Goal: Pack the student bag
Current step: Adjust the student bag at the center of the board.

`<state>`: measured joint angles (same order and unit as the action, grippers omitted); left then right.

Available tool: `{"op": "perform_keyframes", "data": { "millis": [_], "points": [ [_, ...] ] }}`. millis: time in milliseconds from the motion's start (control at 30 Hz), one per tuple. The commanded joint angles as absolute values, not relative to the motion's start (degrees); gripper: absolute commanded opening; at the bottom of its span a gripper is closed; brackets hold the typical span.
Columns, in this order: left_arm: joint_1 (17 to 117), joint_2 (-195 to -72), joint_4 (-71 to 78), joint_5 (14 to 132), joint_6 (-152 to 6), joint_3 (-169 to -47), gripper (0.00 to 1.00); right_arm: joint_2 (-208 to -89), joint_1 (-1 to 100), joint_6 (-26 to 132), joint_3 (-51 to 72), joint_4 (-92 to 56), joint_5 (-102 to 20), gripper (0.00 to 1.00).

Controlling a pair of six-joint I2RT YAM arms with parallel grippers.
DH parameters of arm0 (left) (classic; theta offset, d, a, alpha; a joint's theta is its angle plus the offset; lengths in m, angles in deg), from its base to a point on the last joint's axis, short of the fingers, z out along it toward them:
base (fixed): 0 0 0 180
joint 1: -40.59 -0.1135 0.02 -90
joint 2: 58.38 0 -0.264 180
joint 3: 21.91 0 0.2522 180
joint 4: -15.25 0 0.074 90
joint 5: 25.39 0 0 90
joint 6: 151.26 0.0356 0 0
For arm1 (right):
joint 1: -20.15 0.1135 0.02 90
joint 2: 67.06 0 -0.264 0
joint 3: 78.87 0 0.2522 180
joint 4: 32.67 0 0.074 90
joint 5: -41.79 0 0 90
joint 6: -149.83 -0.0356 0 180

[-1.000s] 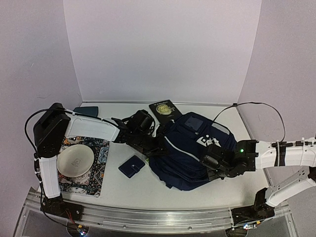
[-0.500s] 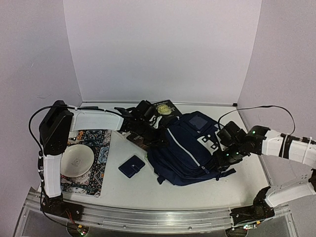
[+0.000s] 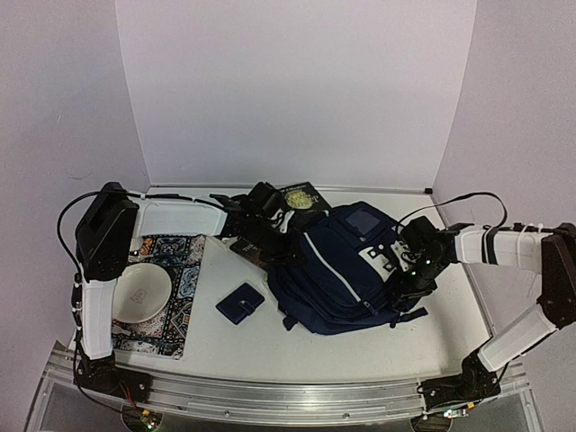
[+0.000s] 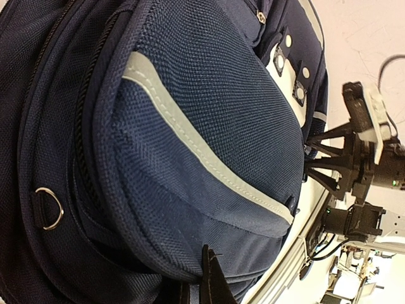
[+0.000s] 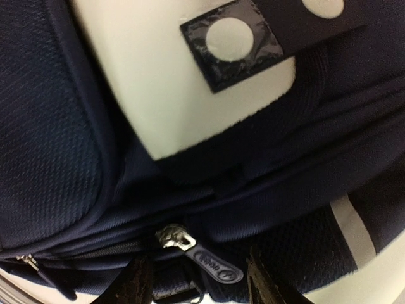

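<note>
The student bag (image 3: 346, 270), navy with thin white stripes and white buckle patches, lies right of the table's middle. It fills the left wrist view (image 4: 190, 126) and the right wrist view (image 5: 190, 190). My left gripper (image 3: 286, 255) is at the bag's left edge, and its fingers (image 4: 201, 285) are pinched shut on a fold of the bag's fabric. My right gripper (image 3: 407, 274) is against the bag's right side and is open (image 5: 199, 285). A zipper pull (image 5: 212, 266) lies between its fingers, untouched.
A small navy wallet (image 3: 240, 303) lies left of the bag. A white plate (image 3: 139, 294) sits on a patterned mat (image 3: 180, 261) at the left. A dark booklet with a gold emblem (image 3: 300, 196) lies at the back, behind the bag.
My left gripper has pulled the bag's left edge up and toward the back. My right gripper has moved from the bag's near side up to its right side, close to the zipper.
</note>
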<state>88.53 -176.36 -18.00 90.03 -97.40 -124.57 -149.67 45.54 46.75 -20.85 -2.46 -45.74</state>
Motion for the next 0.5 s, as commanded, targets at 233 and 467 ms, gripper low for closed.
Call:
{"op": "perform_keyframes", "data": {
  "millis": [233,467],
  "points": [
    [87.75,-176.27,-15.53,89.65,-95.76,-127.05,0.0,-151.97,42.07,51.93,-18.3,-3.09,-40.46,0.56],
    [87.79,-176.0,-15.48,89.4,-96.32,-126.75,0.0,-154.68,42.04,51.66,-18.18,-3.35,-35.22,0.4]
  ]
}}
